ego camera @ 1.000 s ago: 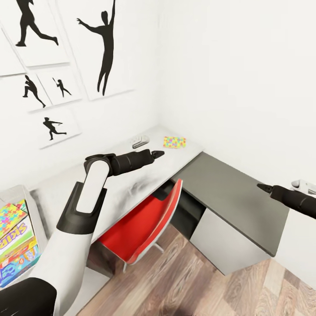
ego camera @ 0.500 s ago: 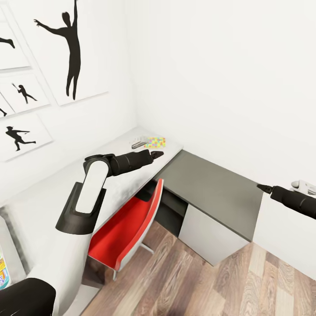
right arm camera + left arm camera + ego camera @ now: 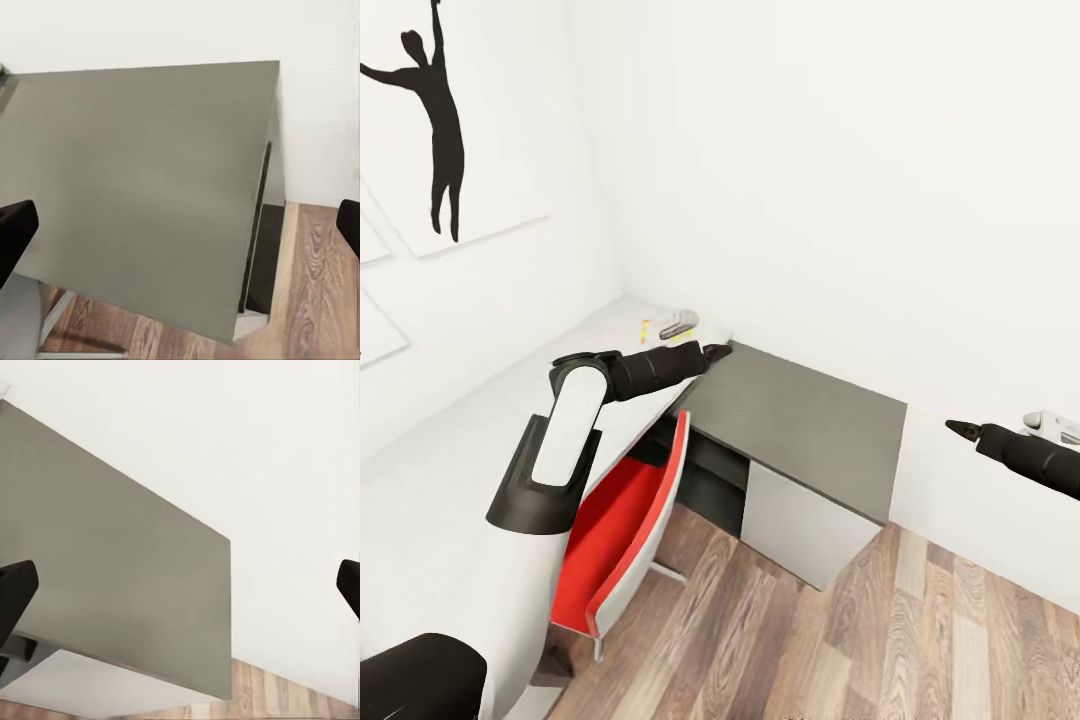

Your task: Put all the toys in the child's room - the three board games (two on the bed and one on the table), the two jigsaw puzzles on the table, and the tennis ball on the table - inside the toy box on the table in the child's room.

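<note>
Pale table, its far-end clutter partly behind left tool.

Pale table bears small, multicoloured, object.

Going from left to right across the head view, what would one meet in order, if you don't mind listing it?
Silhouette wall picture → red chair → left tool → dark grey cabinet → right tool.

A dark grey cabinet top is seen against a white wall. Wood-plank floor is shown beside it. Two black fingertips are seen far apart at the edges.
</note>
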`<state>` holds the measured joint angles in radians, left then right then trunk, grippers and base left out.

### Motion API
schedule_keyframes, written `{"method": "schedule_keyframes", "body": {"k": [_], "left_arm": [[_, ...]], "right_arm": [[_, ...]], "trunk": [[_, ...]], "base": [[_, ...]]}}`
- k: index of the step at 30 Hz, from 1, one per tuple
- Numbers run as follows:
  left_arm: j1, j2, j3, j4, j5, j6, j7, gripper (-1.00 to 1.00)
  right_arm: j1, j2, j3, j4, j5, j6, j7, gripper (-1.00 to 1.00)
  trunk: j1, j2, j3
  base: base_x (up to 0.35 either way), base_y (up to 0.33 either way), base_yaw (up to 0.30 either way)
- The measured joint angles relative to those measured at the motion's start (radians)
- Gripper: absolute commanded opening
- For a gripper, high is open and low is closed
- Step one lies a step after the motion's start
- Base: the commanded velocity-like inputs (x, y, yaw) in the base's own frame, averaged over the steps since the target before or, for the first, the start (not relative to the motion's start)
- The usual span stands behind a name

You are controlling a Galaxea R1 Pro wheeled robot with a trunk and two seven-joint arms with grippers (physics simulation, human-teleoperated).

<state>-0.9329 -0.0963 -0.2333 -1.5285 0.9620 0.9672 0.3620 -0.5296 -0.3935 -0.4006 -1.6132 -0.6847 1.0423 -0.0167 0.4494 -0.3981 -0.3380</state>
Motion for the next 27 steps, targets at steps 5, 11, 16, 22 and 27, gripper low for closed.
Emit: {"method": "schedule_keyframes", "body": {"k": [5, 11, 16, 22, 27], "left_arm": [[0.001, 0.006, 0.000, 0.000, -0.003, 0.001, 0.001, 1.00], [0.001, 0.017, 0.001, -0.001, -0.002, 0.001, 0.001, 1.00], [0.001, 0.022, 0.008, -0.001, -0.001, 0.001, 0.000, 1.00], [0.004, 0.027, 0.019, -0.001, -0.003, 0.002, 0.001, 1.00], [0.014, 0.035, 0.041, -0.001, -0.007, 0.001, 0.002, 1.00]], "right_arm": [[0.000, 0.001, 0.002, 0.000, 0.000, 0.000, 0.000, 1.00], [0.000, 0.001, 0.009, 0.000, 0.000, 0.000, 0.000, 1.00], [0.000, 0.001, 0.012, 0.000, 0.000, 0.000, 0.000, 1.00], [0.000, 0.002, 0.026, 0.000, -0.001, 0.000, 0.001, 1.00], [-0.001, 0.007, 0.060, 0.000, -0.002, 0.000, 0.002, 1.00]], "trunk": [[0.000, 0.000, 0.003], [0.000, 0.000, 0.007], [0.000, 0.000, 0.011], [0.000, 0.000, 0.016], [0.000, 0.000, 0.018]], "base": [[0.000, 0.000, -0.281], [0.000, 0.000, -0.279], [0.000, 0.000, -0.277], [0.000, 0.000, -0.223], [0.000, 0.000, -0.104]]}}
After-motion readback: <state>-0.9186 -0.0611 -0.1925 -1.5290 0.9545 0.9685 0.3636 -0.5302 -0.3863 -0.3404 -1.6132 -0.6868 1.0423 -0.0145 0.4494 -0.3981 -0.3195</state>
